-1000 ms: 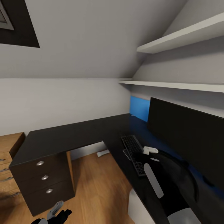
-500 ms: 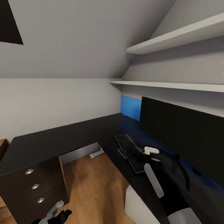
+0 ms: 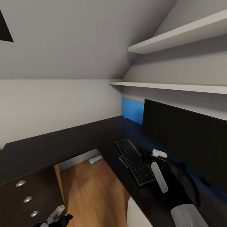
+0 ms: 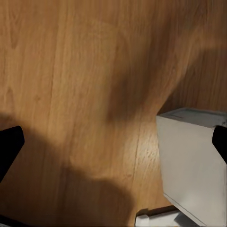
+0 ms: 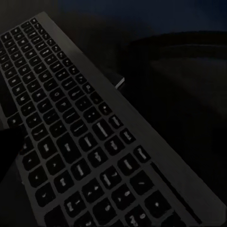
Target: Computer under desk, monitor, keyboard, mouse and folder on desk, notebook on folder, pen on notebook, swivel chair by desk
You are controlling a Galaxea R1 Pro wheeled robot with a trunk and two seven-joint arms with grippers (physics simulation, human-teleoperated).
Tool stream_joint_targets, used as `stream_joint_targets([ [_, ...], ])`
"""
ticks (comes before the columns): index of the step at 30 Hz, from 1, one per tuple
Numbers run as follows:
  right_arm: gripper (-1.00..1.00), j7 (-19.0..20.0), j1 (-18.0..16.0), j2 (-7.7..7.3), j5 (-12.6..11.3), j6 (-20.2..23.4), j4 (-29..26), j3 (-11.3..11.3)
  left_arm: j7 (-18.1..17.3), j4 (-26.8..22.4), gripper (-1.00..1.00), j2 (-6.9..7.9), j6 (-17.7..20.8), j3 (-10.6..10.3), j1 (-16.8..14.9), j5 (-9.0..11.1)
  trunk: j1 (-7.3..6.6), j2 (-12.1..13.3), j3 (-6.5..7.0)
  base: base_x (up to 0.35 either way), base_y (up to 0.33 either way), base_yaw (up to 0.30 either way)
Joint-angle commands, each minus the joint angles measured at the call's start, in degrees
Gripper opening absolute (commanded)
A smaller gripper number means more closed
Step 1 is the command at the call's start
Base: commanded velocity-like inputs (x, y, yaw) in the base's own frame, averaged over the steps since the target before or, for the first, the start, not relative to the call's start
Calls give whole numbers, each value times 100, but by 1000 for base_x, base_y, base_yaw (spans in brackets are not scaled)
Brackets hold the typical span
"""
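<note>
Keyboard (image 3: 135,161): slim, dark keys, lying on the desk (image 3: 50,146) in front of the monitor (image 3: 186,138), long axis running toward the camera. Right wrist view shows its keys (image 5: 80,142) close below the gripper, w/ a thin flat item poking out from under the far long edge; identity unclear.

Monitor: upright on desk, black screen, curved stand base just right of keyboard.

Right gripper (image 3: 153,155): hovering over the keyboard's right edge, near the stand base. Fingertips hidden behind wrist/forearm in head view, and one dark finger tip only at edge of wrist view, so can't tell if spread or pressed together.

Left gripper (image 4: 113,142): down low by the robot's side over the wood floor (image 3: 91,189); dark finger tips at opposite edges of wrist view, so spread wide, nothing between. A white box-like body (image 4: 191,161) sits on the floor nearby.

Step in hand (judged): positioning keyboard next to monitor. To do it well:
- grip or push at a long edge, not on keys
- keep it flat, low slide pref. over lift
- watch the stand base; little clearance
- leave bare desk beside for mouse, folder

Mouse, folder, notebook, pen, chair: not located here.
</note>
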Motion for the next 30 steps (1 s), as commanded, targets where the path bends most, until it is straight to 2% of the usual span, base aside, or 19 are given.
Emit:
stream_joint_targets([
  [1,100,-56,-11,-2,-62,7,11,-5,54,-13,100,8,3,-34,-2,61,3,-3,-7,329,0,-2],
  [9,100,-48,-33,9,-112,10,131,-52,55,-5,100,-1,3,-34,-2,60,3,-3,-7,280,0,-1],
  [18,100,-49,-35,26,-158,7,287,-69,55,10,100,0,3,-34,-2,60,3,-3,-7,54,0,0],
  [24,100,-43,-40,34,-169,3,466,-218,55,13,100,0,3,-34,-2,60,3,-3,-7,10,0,0],
  [30,100,-41,-57,37,-173,-3,533,-271,55,13,100,-2,3,-34,-2,60,3,-3,-7,129,0,0],
])
